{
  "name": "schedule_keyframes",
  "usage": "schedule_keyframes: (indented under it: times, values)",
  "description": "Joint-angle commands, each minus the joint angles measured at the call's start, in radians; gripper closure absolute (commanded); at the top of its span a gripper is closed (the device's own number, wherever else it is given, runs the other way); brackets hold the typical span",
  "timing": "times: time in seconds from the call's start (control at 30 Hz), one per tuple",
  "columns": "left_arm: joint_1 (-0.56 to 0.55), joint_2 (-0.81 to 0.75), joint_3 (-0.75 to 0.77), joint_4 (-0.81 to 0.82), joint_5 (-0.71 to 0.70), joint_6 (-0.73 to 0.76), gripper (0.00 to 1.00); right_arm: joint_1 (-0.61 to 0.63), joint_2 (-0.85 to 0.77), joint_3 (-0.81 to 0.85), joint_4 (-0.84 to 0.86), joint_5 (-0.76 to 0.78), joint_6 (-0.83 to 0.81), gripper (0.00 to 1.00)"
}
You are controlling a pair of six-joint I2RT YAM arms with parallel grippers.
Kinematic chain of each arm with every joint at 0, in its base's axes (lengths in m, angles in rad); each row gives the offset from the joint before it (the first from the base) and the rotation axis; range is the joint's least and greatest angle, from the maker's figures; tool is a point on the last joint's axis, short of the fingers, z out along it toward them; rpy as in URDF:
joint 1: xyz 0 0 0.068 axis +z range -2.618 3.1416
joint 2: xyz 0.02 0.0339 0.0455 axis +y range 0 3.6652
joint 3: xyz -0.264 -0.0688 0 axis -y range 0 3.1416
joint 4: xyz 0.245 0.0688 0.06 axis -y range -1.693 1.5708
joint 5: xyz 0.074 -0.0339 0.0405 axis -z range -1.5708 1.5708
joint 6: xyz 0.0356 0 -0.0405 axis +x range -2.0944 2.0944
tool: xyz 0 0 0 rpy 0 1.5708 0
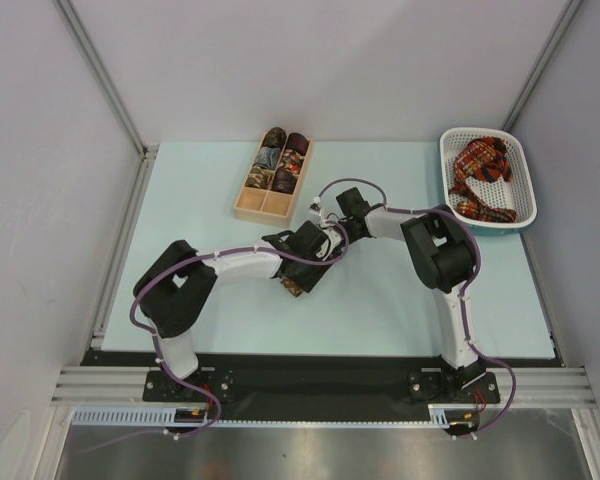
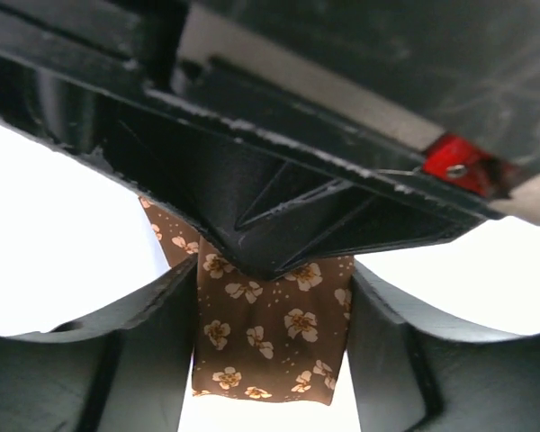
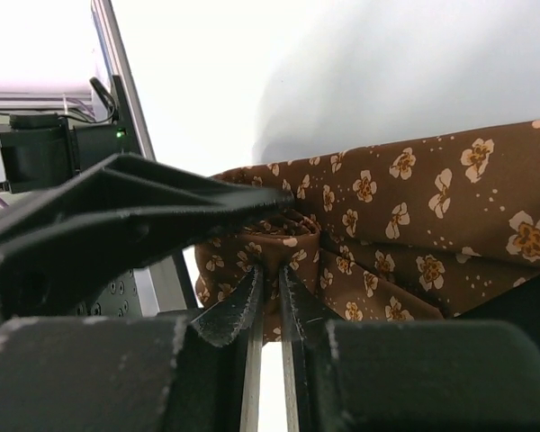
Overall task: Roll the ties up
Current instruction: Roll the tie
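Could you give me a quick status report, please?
Right gripper shut on brown tie, at its rolled end. Left gripper straddles the tie, grip unclear. Wooden box and basket well clear.

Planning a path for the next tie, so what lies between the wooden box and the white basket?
In the top view, the right arm's wrist and its purple cable cross that stretch; the table around them is bare.
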Motion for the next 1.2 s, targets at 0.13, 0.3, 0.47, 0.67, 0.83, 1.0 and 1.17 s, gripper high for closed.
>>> schedule_keyframes:
  times: [0.13,0.3,0.47,0.67,0.83,1.0,1.17]
  values:
    - [0.004,0.005,0.005,0.006,-0.006,0.005,0.51,0.012,0.033,0.020,-0.010,0.030,0.002,0.83]
    - [0.015,0.014,-0.004,0.003,0.002,0.003,0.59,-0.030,-0.013,-0.009,0.049,0.043,0.065,0.70]
    - [0.027,0.031,-0.001,-0.009,0.011,0.002,0.60,-0.119,-0.146,-0.109,0.172,0.090,0.181,0.62]
    - [0.040,0.027,-0.002,-0.017,0.022,-0.007,0.61,-0.205,-0.370,-0.327,0.394,0.222,0.283,0.58]
    - [0.040,0.037,0.011,-0.035,0.040,-0.018,0.61,-0.262,-0.608,-0.603,0.482,0.430,0.318,0.57]
    - [0.041,0.050,0.031,-0.060,0.051,-0.030,0.61,-0.160,-1.052,-0.868,0.455,0.758,0.278,0.45]
    - [0.041,0.089,0.077,-0.104,0.075,-0.038,0.61,0.188,-1.346,-0.954,0.337,1.173,0.194,0.46]
